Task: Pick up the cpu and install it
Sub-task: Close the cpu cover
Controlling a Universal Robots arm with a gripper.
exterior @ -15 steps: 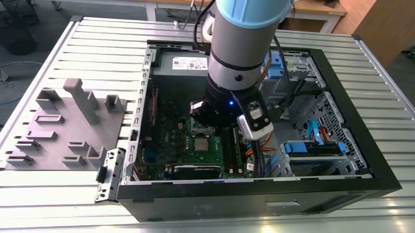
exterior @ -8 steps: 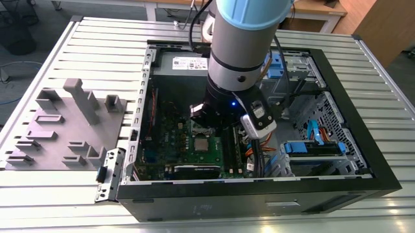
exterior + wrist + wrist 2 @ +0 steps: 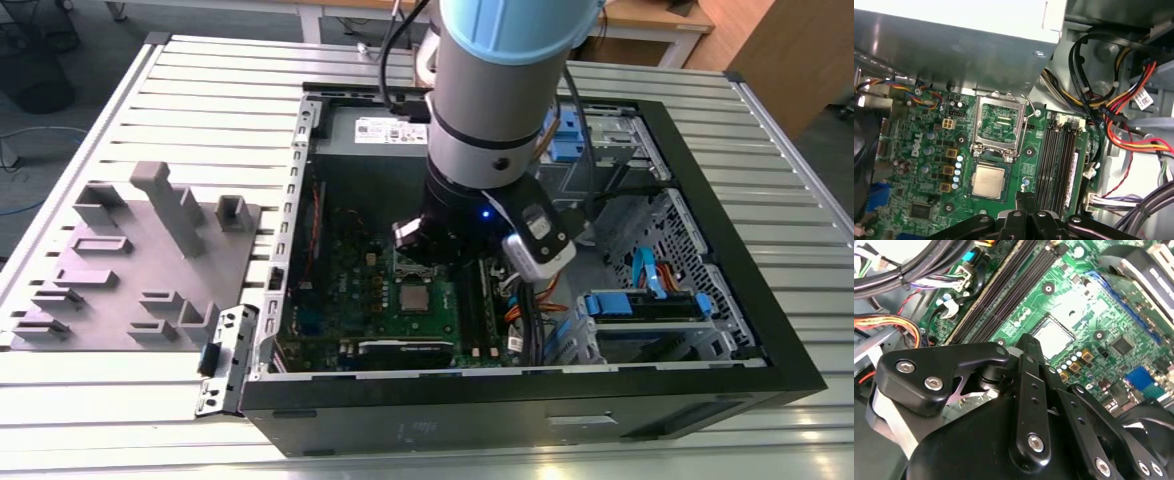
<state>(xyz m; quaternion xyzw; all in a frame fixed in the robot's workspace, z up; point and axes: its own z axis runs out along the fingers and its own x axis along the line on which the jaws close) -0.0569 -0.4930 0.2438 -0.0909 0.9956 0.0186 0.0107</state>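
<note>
Exterior view: evenly lit from above, pale slatted table [image 3: 200,100] bright, a hot glare patch along its near edge
Case interior: computer case [image 3: 534,410] walls shade the motherboard [image 3: 400,310], which reads dim (the arm [image 3: 501,90] adds its own shadow over it)
Second wrist view: gripper linkage [image 3: 1004,430] close to the lens, soft and dark; glare washes out the cpu lid
First wrist view: sharp mid-frame, metal wall [image 3: 954,45] pale with sheen, top edge blown white at left and centre
</note>
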